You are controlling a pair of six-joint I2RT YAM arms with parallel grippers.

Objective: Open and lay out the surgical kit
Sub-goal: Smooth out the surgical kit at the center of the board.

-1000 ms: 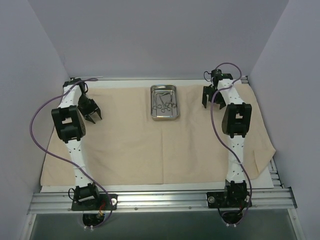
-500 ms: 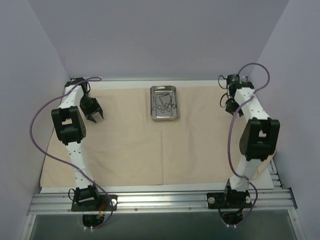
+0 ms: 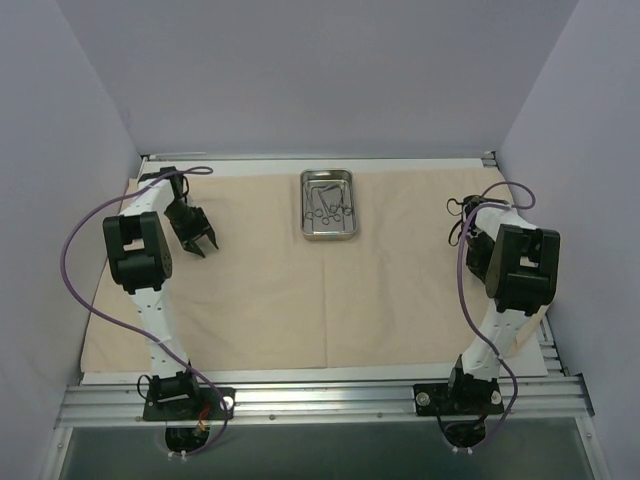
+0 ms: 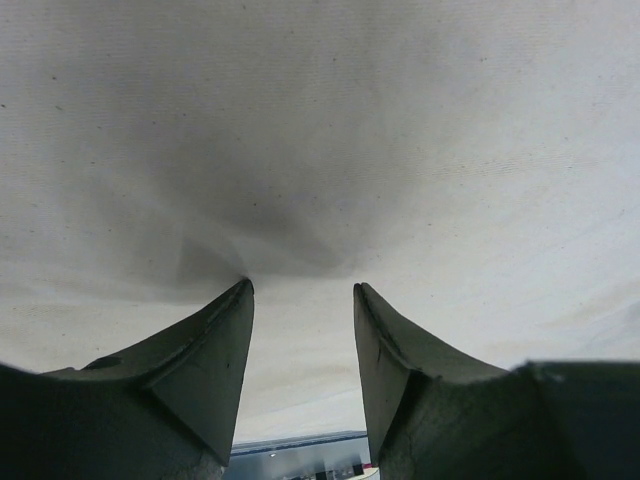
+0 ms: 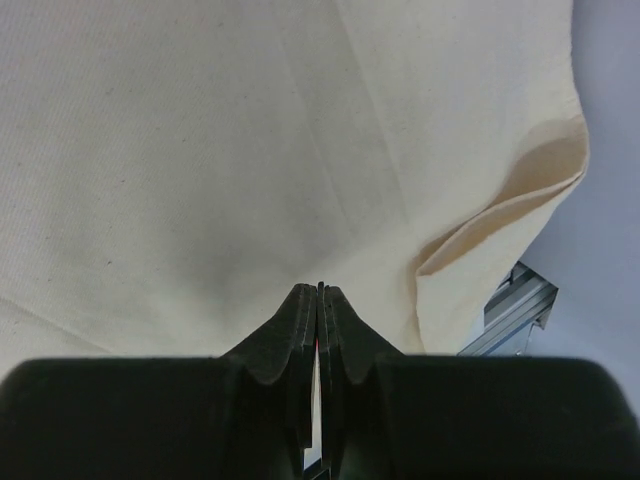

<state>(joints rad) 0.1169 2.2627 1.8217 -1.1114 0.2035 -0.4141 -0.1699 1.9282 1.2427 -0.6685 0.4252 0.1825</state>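
The surgical kit's beige cloth wrap (image 3: 300,300) lies spread flat over the table. On its far middle stands the shiny steel tray (image 3: 346,228) with several silver ring-handled forceps (image 3: 330,205) lying inside. My left gripper (image 3: 202,242) is open over the cloth's far left part, well left of the tray. In the left wrist view its jaws (image 4: 300,287) stand apart just above the cloth (image 4: 320,120), and nothing is between them. My right gripper (image 3: 476,252) is shut over the cloth's right part. In the right wrist view it (image 5: 321,289) holds nothing above the cloth (image 5: 200,150).
A folded-under cloth corner (image 5: 500,215) lies to the right of my right gripper, with a metal rail (image 5: 515,300) beyond it. Purple-grey walls (image 3: 60,150) close in the left, back and right. An aluminium rail (image 3: 320,400) runs along the near edge at the arm bases.
My right arm has pulled back from the far right corner toward the near side and folded up, and its gripper has gone from open to shut. My left gripper has drifted slightly right and nearer.
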